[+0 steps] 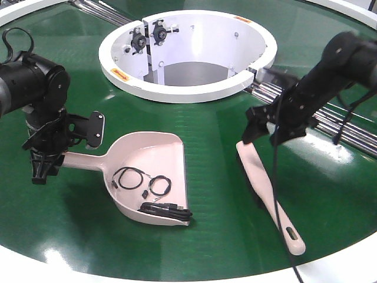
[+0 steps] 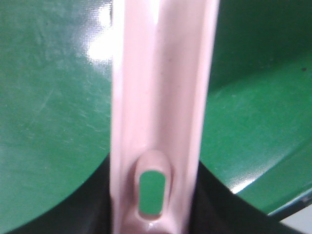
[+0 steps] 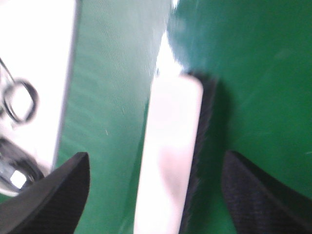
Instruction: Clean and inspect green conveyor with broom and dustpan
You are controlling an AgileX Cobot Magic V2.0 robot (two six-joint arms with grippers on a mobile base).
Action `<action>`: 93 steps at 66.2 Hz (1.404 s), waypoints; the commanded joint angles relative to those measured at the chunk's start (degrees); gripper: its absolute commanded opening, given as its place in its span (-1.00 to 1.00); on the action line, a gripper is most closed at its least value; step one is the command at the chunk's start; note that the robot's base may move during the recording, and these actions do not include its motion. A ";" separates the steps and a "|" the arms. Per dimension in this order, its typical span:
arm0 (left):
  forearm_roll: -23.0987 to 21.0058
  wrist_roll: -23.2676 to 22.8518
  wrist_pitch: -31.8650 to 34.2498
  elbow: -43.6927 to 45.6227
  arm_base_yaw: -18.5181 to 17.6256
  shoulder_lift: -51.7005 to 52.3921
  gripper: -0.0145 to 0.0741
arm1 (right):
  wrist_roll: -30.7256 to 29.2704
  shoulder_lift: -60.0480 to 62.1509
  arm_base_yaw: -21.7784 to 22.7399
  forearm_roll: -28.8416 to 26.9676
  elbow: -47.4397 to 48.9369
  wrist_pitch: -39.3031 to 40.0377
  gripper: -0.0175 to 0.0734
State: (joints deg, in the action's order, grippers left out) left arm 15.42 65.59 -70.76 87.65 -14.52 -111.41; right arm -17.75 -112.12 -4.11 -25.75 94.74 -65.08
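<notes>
The pale pink dustpan (image 1: 150, 162) lies on the green conveyor (image 1: 206, 121) with its mouth to the right and black cables (image 1: 154, 194) inside. My left gripper (image 1: 42, 168) is shut on its handle end; in the left wrist view the handle (image 2: 163, 97) with its slotted hole runs between the dark fingers (image 2: 83, 204) of that gripper (image 2: 153, 217). The broom (image 1: 268, 188) lies flat at the right, dark bristles to its left. My right gripper (image 1: 260, 134) hangs open over the brush head, and in its wrist view the broom (image 3: 173, 146) sits between the spread jaws of the gripper (image 3: 156, 158), untouched.
The white hub opening (image 1: 188, 91) sits behind the dustpan, with black fittings on its inner wall. Metal rollers (image 1: 330, 121) run at the right under my right arm. The conveyor's white rim (image 1: 347, 265) curves along the near edge.
</notes>
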 commanded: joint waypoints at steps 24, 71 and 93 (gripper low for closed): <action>-0.31 -0.75 -1.42 1.69 -0.21 2.85 -0.69 | -0.03 47.05 0.33 6.34 -34.51 33.94 0.56; -0.31 -0.75 -1.42 1.69 -0.21 2.85 -0.69 | 4.18 112.32 0.38 11.31 -71.21 40.31 -0.63; -0.31 -0.75 -1.42 1.69 -0.21 2.85 -0.69 | 4.18 111.58 0.38 10.88 -71.21 38.61 -0.62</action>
State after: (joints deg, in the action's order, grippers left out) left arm 15.42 65.59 -70.71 87.65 -14.52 -111.41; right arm -13.51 0.88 -4.11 -14.72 22.22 -30.46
